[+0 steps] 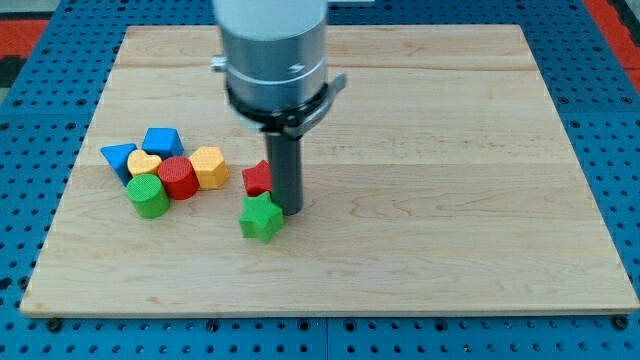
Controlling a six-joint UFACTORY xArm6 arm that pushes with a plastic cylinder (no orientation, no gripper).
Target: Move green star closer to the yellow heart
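Observation:
The green star (261, 218) lies on the wooden board (450, 150) left of centre, towards the view's bottom. My tip (290, 209) stands just to the star's upper right, touching or almost touching it. The yellow heart (144, 163) sits in a cluster of blocks at the view's left, well to the left of the star. A red block (257, 178) sits right above the star, against the rod's left side; its shape is partly hidden.
The cluster at the left holds a blue triangle (118, 159), a blue block (162, 141), a red cylinder (179, 177), a yellow hexagon (208, 166) and a green cylinder (148, 195). The arm's grey body (272, 50) hangs over the board's top middle.

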